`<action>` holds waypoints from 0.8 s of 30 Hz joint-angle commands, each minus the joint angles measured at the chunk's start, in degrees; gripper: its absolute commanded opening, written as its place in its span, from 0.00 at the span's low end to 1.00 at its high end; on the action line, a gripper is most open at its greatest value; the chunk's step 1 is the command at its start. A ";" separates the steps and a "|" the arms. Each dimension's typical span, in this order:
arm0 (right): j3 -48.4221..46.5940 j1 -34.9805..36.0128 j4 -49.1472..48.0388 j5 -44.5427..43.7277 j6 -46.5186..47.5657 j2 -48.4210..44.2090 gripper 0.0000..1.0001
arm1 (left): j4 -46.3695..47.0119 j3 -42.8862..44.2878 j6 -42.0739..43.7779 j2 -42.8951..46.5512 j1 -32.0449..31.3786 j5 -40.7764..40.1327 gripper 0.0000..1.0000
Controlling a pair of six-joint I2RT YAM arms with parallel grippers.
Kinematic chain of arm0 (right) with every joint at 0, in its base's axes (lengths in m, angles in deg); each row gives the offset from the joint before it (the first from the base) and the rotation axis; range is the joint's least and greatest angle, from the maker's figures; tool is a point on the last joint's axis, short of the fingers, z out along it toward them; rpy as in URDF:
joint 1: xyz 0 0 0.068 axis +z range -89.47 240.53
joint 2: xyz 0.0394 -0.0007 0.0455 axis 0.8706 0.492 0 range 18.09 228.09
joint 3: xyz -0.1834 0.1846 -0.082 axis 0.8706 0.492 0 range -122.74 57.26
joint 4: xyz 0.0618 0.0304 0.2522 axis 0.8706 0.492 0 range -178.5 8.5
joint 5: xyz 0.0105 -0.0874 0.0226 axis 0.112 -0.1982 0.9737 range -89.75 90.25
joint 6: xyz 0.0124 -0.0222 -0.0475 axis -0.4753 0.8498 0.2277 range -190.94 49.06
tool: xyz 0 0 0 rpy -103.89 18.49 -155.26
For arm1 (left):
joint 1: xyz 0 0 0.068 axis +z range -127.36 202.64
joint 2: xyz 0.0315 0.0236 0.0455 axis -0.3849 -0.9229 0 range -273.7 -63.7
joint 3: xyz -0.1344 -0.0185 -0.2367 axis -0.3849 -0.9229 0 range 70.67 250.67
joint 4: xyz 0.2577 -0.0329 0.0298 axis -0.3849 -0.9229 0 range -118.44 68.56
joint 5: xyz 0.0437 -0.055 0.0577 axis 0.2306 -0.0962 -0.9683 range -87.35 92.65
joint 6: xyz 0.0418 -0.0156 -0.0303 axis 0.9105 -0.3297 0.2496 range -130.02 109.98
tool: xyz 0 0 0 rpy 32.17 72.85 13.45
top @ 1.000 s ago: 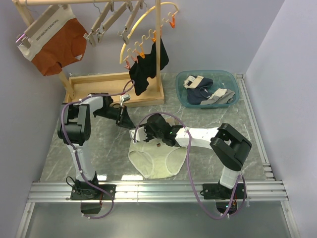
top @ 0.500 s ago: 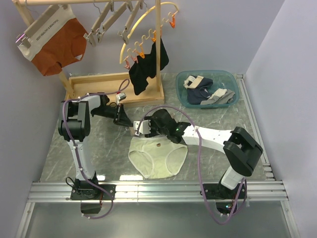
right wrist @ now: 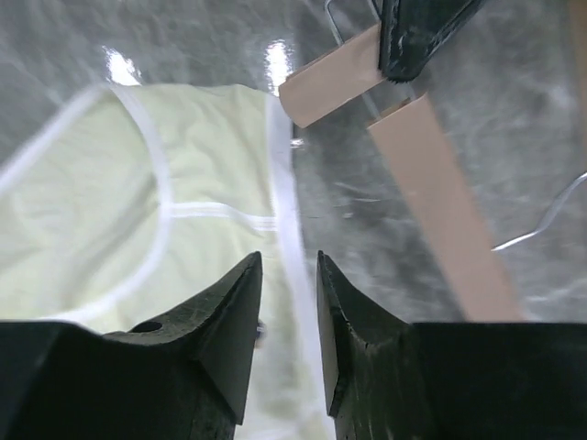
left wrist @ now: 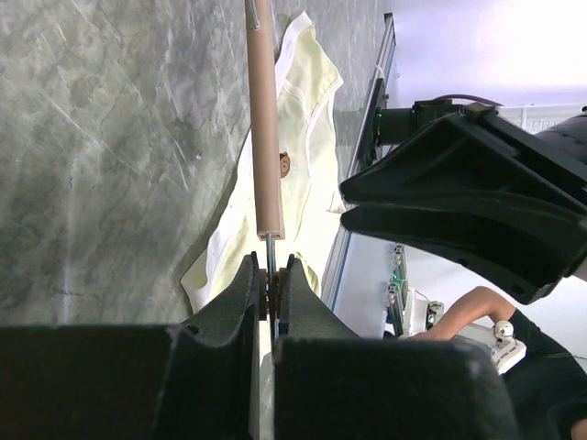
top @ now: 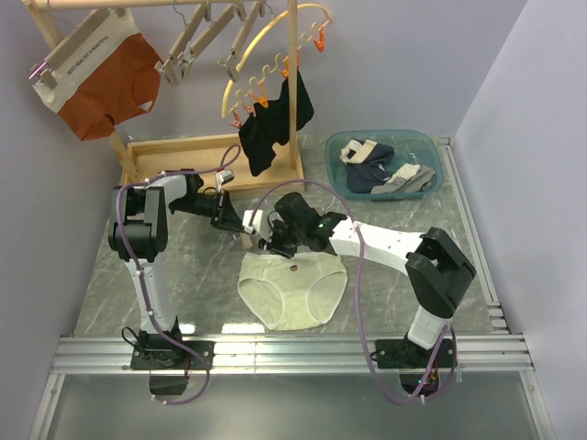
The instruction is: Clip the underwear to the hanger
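Observation:
The pale cream-yellow underwear (top: 293, 289) lies flat on the marble table, waistband to the rear, with its dark spot (left wrist: 284, 163) at the centre. The light-wood hanger (left wrist: 264, 128) lies just behind the waistband's left end and also shows in the right wrist view (right wrist: 440, 202). My left gripper (top: 229, 220) is shut on the hanger's thin metal rod (left wrist: 271, 249) at the near end of the bar. My right gripper (right wrist: 286, 270) hovers over the waistband's left corner, jaws a little apart, with the white waistband edge (right wrist: 284, 183) running below the gap.
A wooden tray (top: 183, 147) and the rack post stand behind the left arm. A black garment (top: 271, 128) hangs from the yellow hoop (top: 266, 46), and rust-orange briefs (top: 105, 78) and spare hangers (top: 206, 37) hang from the rail. A teal basin (top: 424, 147) of clothes stands rear right.
My right gripper has moved only a little, staying near the waistband's left corner by the hanger. The left gripper has shifted slightly rearward with the hanger.

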 commanded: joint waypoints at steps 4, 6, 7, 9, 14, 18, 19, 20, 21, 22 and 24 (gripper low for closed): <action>-1.03 -0.73 -4.35 0.66 -21.62 2.92 0.37 | -0.08 1.49 0.22 0.21 -0.17 0.99 0.00; -1.03 -0.73 -5.75 -0.31 -23.48 4.06 0.37 | 0.09 1.23 0.04 0.21 -0.17 1.07 0.01; -1.11 -0.73 -6.02 -0.41 -23.74 4.50 0.37 | 0.18 1.14 0.04 0.12 -0.17 1.34 0.00; -1.29 -0.73 -6.73 -0.32 -23.75 5.73 0.38 | 0.53 1.05 -0.13 0.03 -0.17 1.16 0.01; -0.94 -0.73 -8.13 -0.06 -23.57 8.90 0.40 | 0.88 1.05 -0.48 -0.14 -0.17 1.16 0.00; -0.94 -0.56 -8.84 -0.40 -24.53 10.66 0.43 | 1.23 0.61 -0.49 -0.32 -0.17 0.99 0.01; -1.03 -0.47 -9.01 -1.02 -24.62 11.10 0.43 | 1.41 0.61 -0.48 -0.32 -0.26 0.90 0.01; -1.11 -0.47 -9.27 -1.46 -24.89 11.97 0.43 | 1.50 0.52 -0.48 -0.49 -0.17 0.81 0.01; -1.29 -0.47 -9.28 -1.98 -24.89 12.50 0.43 | 1.59 0.52 -0.66 -0.49 -0.17 0.55 0.01; -1.55 -0.47 -8.93 -1.99 -24.89 13.03 0.43 | 1.67 0.52 -0.66 -0.49 -0.17 0.63 0.01; -1.99 -0.29 -8.31 -1.90 -24.54 14.26 0.41 | 1.76 0.61 -0.57 -0.58 -0.17 0.55 0.00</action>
